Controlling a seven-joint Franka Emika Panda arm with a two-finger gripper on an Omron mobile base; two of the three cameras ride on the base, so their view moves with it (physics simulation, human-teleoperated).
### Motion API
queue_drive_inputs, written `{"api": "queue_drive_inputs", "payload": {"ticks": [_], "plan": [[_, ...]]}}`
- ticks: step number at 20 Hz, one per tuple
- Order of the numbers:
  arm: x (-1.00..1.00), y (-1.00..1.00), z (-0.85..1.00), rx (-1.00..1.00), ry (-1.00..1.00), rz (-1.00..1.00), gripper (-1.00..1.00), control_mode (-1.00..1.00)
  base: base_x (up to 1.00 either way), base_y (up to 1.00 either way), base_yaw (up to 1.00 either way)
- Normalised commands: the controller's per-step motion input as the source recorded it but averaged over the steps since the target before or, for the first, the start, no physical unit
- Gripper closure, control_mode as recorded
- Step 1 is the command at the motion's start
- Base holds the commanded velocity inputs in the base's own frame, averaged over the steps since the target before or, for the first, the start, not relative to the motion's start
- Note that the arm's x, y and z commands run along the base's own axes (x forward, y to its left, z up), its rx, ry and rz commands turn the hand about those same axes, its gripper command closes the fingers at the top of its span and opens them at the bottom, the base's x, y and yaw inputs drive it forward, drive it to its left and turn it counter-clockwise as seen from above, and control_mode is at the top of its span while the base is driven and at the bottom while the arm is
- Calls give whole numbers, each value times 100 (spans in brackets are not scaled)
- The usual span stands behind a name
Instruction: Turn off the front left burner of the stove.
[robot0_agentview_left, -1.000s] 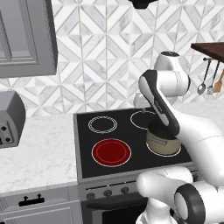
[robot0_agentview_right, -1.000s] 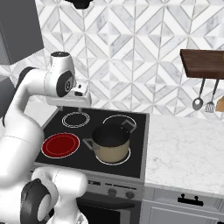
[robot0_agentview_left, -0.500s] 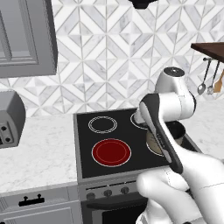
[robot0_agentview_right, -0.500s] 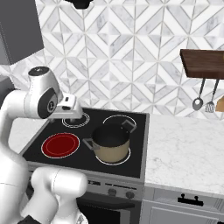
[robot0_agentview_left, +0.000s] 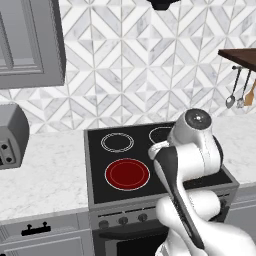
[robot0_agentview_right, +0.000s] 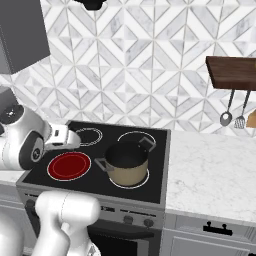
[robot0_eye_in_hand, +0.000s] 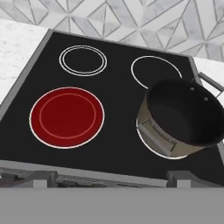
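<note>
Front left burner (robot0_eye_in_hand: 67, 117) glows red on the stove (robot0_eye_in_hand: 118, 144), beside the pot (robot0_eye_in_hand: 183, 117). Gripper fingers hidden; cannot tell their spread. Knobs (robot0_agentview_left: 123, 219) sit on the stove's front panel, below and nearer than the burner.

A tan pot (robot0_agentview_right: 127, 163) with a dark inside is sitting upright; utensils (robot0_agentview_right: 233, 116) are hanging beneath a wooden shelf (robot0_agentview_right: 231, 73).

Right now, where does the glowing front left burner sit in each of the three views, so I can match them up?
Left base view: the front left burner glows red at centre, just left of the white arm.
Right base view: lower left, left of the pot.
Hand view: left of centre, glowing red.
Shared landmark: the small double-ring burner directly behind it on the stove.
</note>
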Motion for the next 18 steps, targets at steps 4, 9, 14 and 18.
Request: {"api": "queue_drive_inputs", "payload": {"ticks": [4,9,14,18], "plan": [[-24,35,-9,-8,-13,0,-100,-100,0,0,0],[-29,30,-2,-7,-9,0,-100,-100,0,0,0],[-8,9,0,-2,-6,0,-100,-100,0,0,0],[-11,3,-2,0,-5,0,-100,-100,0,0,0]]}}
